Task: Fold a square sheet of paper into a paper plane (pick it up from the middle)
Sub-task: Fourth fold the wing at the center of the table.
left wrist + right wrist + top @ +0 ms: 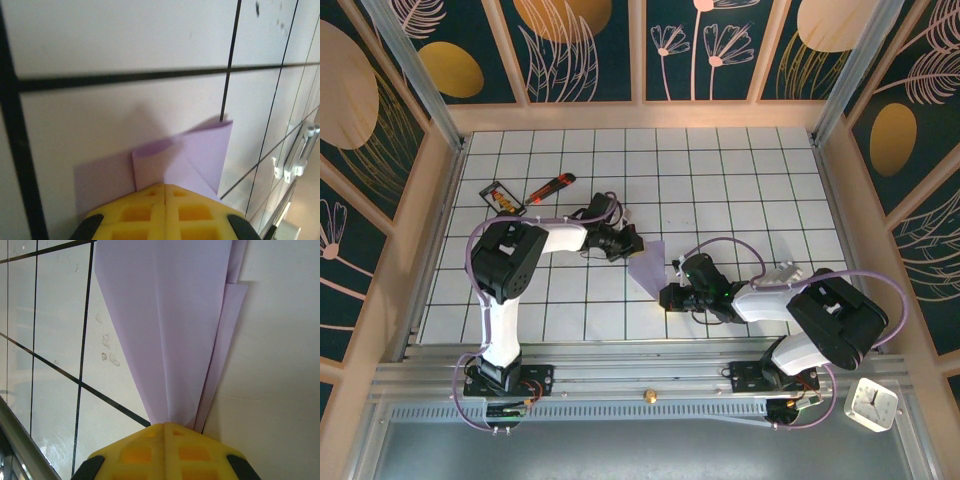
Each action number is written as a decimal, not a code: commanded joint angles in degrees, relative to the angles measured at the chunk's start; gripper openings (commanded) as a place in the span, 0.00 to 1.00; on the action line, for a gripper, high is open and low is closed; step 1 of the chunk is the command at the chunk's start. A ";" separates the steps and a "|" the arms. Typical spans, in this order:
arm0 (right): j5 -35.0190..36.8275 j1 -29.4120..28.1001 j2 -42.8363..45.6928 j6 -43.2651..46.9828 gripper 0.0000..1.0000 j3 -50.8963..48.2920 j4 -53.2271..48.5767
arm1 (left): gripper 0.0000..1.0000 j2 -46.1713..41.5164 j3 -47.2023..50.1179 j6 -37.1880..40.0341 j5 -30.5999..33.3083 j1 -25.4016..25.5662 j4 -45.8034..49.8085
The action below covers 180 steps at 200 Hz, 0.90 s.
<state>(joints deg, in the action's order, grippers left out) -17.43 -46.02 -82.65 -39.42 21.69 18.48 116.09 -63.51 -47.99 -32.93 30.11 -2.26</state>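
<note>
The right tool (166,426) is clamped shut on the narrow tip of the plane (648,270). Farther out, the left tool (165,187) is pinched shut on its wide end. The plane spans between them, mid-way across the counter (740,190).

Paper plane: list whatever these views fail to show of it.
- Top external: paper plane too small to count folds; left gripper and right gripper cover its ends.
- Left wrist: blurred; yellow fingers hide the pinched edge.
- Right wrist: wide end cut off by the top edge; narrow end hidden between fingers.
</note>
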 commanded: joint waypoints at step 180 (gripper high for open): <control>-1.16 0.83 8.73 5.25 0.00 4.06 -16.93 | 0.27 -15.80 11.55 -1.86 7.19 -4.38 -6.35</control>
<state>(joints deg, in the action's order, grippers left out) -17.72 -46.24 -79.40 -37.82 23.22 10.52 106.74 -56.86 -48.12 -25.93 23.59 -4.62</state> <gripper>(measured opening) 0.057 0.251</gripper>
